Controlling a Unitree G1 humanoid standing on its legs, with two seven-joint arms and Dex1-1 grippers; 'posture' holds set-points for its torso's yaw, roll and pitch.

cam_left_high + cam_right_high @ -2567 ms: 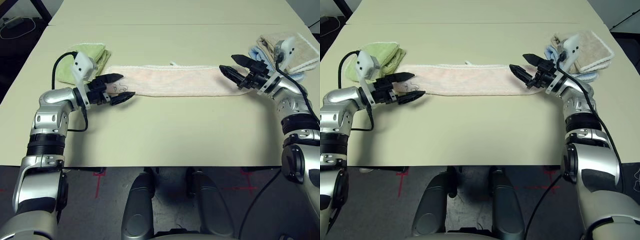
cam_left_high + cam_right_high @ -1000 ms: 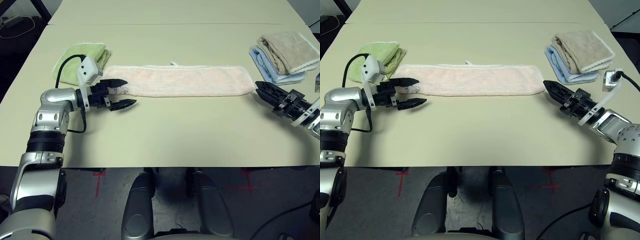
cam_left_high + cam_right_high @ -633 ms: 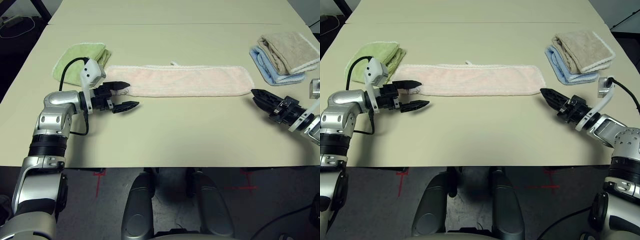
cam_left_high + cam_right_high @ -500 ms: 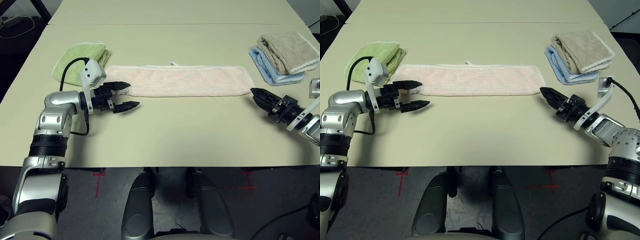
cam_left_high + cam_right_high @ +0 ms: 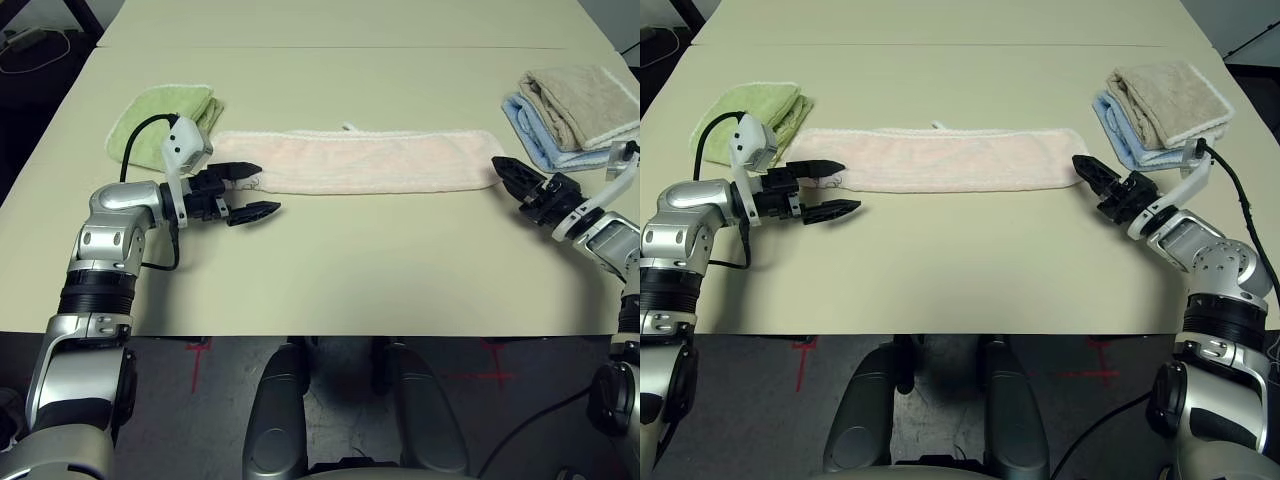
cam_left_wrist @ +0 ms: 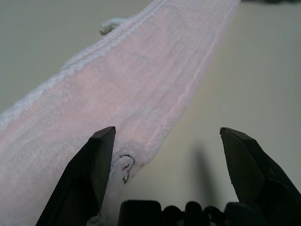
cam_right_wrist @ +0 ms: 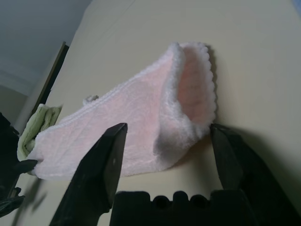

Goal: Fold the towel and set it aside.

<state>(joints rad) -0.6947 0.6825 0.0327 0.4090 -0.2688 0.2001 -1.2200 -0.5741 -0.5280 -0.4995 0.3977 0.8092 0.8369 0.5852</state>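
The pale pink towel (image 5: 360,160) lies as a long, narrow folded strip across the middle of the table, with its white tag at the far edge. My left gripper (image 5: 266,189) is open at the strip's left end. One finger rests by the small dark embroidered mark (image 6: 123,162) and the other is over bare table in front. In the left wrist view the towel (image 6: 141,84) runs away from my fingers. My right gripper (image 5: 1090,178) is open at the right end. In the right wrist view that folded end (image 7: 188,108) sits between my spread fingers.
A folded green towel (image 5: 165,118) lies behind my left gripper. At the back right, a beige folded towel (image 5: 580,95) sits on a light blue one (image 5: 530,135), just behind my right wrist. Bare table (image 5: 380,260) stretches in front of the strip.
My right gripper has swung in from the right and now reaches the towel's right end, fingers as wide open as before. The left gripper has barely moved. The towel lies as before.
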